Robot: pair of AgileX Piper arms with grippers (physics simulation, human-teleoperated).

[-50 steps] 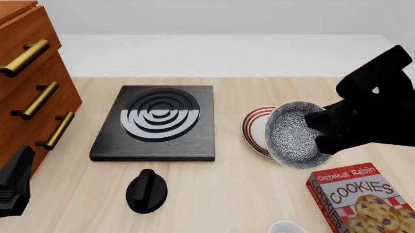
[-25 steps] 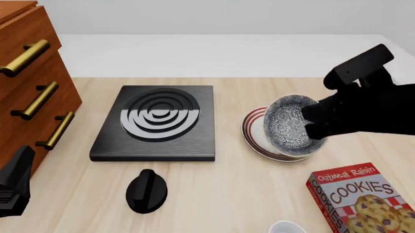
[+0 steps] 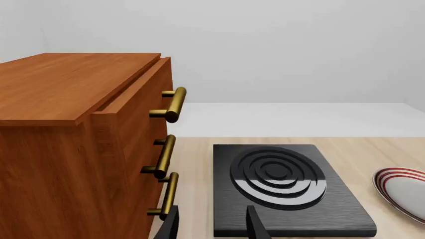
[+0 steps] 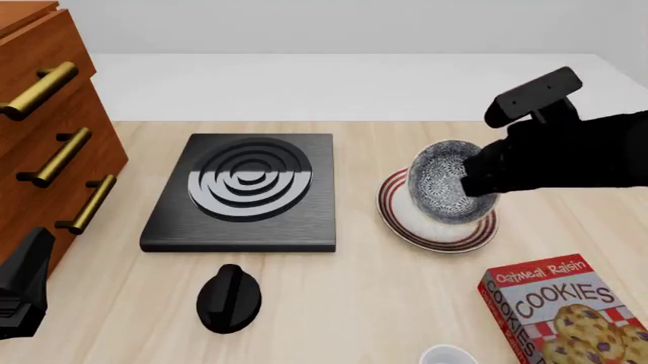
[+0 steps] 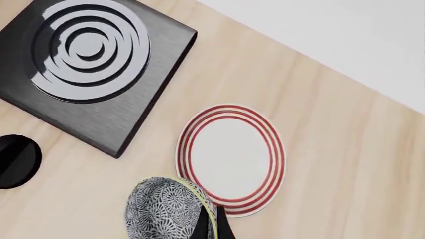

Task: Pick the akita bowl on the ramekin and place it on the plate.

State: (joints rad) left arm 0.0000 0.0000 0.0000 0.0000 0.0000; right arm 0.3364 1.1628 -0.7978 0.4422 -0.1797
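Observation:
The akita bowl (image 4: 444,180), speckled black and white with a pale rim, hangs tilted above the red-ringed plate (image 4: 409,225), and my right gripper (image 4: 476,182) is shut on its right rim. In the right wrist view the fingers (image 5: 214,226) pinch the bowl's rim (image 5: 166,214) beside the plate (image 5: 230,159). The ramekin (image 4: 447,355), a plain white cup, peeks in at the table's near edge. My left gripper (image 4: 23,292) rests at the near left, open with nothing between its fingers (image 3: 256,226).
A black stove plate with concentric rings (image 4: 246,189) lies left of the plate, with a black knob (image 4: 230,297) in front of it. A wooden drawer cabinet with brass handles (image 4: 51,152) stands at the far left. A cookies box (image 4: 562,311) lies near right.
My right gripper has carried the bowl left and farther back, from beside the plate's near-right edge to over the plate. The left arm has not moved.

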